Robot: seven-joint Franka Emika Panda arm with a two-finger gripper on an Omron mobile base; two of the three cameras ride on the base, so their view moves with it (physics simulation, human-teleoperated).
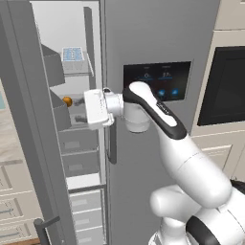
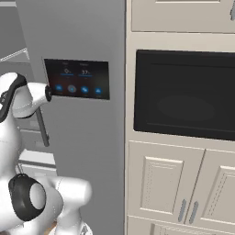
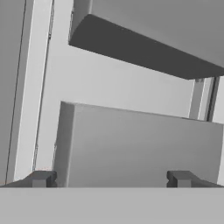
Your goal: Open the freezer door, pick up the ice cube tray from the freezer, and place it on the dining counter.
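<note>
- Gripper [image 3: 111,178] jaws spread wide, empty, facing grey door bins [image 3: 140,144].
- Freezer door [image 1: 28,143] open; raise toward ice cube tray [image 1: 73,54] on upper shelf, approach level.

A rendered home kitchen: a tall grey fridge with a black touchscreen panel [image 2: 77,78] stands beside a built-in dark oven [image 2: 184,93] set in cream panelled cabinets [image 2: 165,183]; the freezer [image 1: 76,143] stands open, apparently on shelves and drawers.
</note>
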